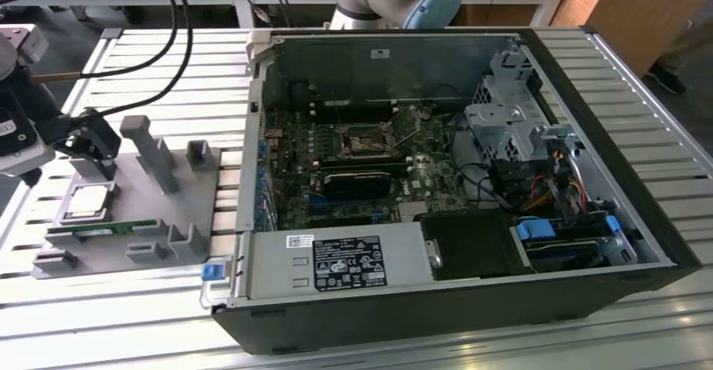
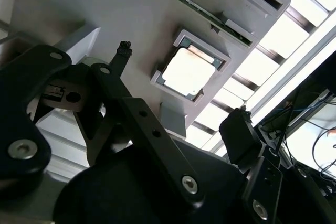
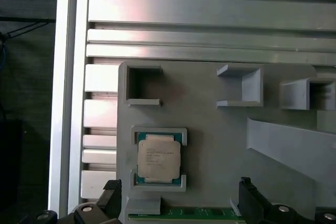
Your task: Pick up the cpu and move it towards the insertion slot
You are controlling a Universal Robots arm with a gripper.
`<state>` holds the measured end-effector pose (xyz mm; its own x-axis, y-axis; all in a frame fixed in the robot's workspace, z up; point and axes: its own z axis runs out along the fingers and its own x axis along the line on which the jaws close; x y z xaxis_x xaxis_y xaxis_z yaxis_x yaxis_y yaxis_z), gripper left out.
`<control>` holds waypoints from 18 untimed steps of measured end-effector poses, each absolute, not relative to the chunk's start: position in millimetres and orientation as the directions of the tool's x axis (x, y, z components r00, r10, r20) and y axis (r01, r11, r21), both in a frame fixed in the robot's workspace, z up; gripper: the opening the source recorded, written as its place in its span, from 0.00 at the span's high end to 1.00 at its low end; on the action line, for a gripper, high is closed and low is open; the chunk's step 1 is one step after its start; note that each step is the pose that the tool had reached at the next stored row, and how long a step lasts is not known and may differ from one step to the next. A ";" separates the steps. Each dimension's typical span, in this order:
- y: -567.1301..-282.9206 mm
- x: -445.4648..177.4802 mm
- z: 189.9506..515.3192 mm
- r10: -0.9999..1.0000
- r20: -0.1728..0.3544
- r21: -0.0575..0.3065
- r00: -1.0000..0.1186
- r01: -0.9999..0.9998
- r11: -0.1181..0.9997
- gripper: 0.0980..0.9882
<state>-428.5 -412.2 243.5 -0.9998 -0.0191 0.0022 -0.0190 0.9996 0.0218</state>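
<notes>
The cpu (image 1: 89, 201) is a small silvery square chip lying flat in a square recess of the grey plastic fixture (image 1: 167, 195), at the exterior view's left. My gripper (image 1: 98, 157) hangs just above it, open and holding nothing. In the first wrist view the cpu (image 3: 159, 157) lies between and beyond the two black fingertips (image 3: 113, 187), apart from both. The second wrist view shows the cpu (image 2: 188, 71) the same way, with the gripper (image 2: 182, 81) spread wide over it. The insertion slot (image 1: 365, 143), a dark socket in a shiny bracket, sits on the motherboard inside the open case.
A green memory stick (image 1: 106, 228) lies in the fixture beside the cpu, and grey posts (image 1: 150, 149) stand up from it. The open computer case (image 1: 446, 178) fills the middle of the slatted metal table (image 1: 167, 78). Black cables (image 1: 167, 19) hang at the back left.
</notes>
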 end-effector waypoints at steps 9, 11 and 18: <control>-412.4 -429.7 238.4 -0.023 0.002 0.021 -1.000 -0.023 1.000 0.04; -412.4 -430.7 237.5 -0.029 0.002 0.021 -1.000 -0.029 0.999 0.04; -412.4 -438.1 232.1 -0.030 0.002 0.021 -1.000 -0.030 0.999 0.04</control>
<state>-438.1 -412.4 232.1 -0.9995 -0.0301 0.0024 -0.0301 0.9993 0.0212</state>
